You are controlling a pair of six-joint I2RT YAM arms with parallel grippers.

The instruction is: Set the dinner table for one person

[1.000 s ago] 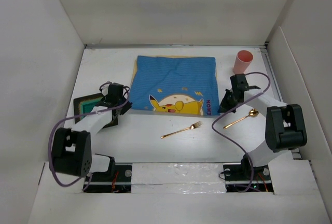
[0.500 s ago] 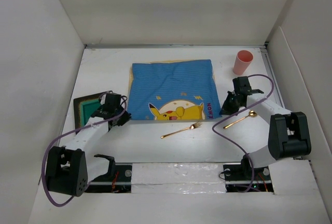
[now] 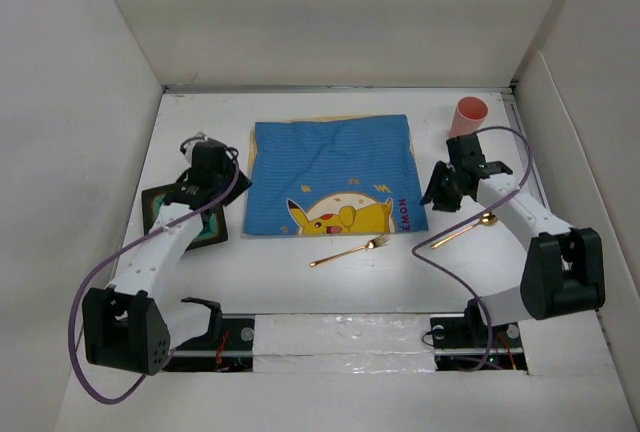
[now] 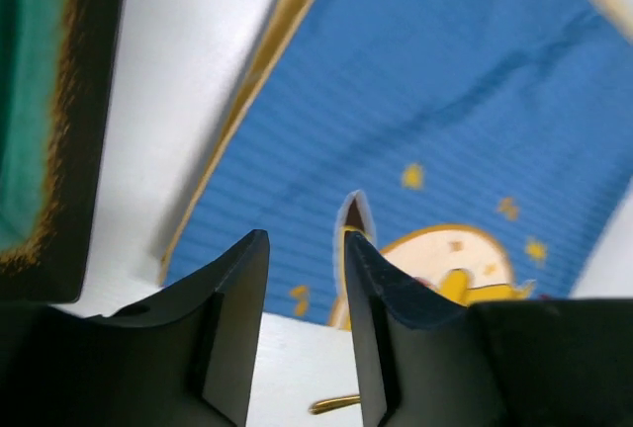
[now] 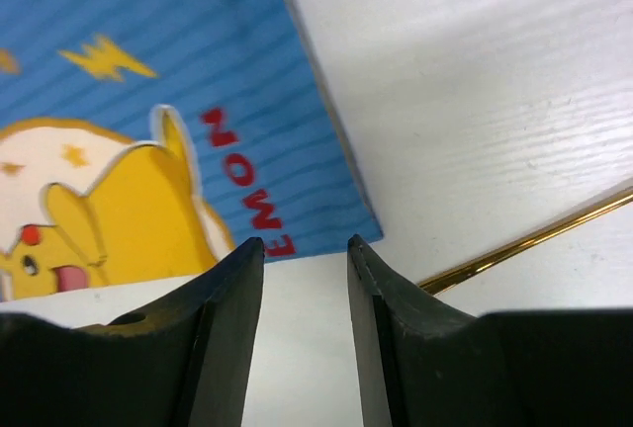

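Observation:
On the white dinner table (image 3: 290, 282) a blue cartoon-print placemat (image 3: 335, 177) lies flat in the middle. My left gripper (image 3: 222, 180) hovers off the mat's left edge, open and holding nothing. In the left wrist view the placemat's (image 4: 445, 101) near left corner lies left of the gripper's fingers. My right gripper (image 3: 436, 194) is open beside the mat's right edge. In its wrist view the gripper (image 5: 305, 241) stands over bare table below the placemat's (image 5: 148, 101) corner. A gold fork (image 3: 350, 250) and a gold spoon (image 3: 465, 229) lie near the mat's front.
A dark square plate with a green centre (image 3: 180, 214) lies left of the mat, under my left arm. A pink cup (image 3: 467, 118) stands at the back right, just beyond my right wrist. White walls box in the table on three sides.
The placemat slid a little toward the near edge and flattened. Both grippers then opened, let go of its near corners and lifted away, the left one rising almost straight up.

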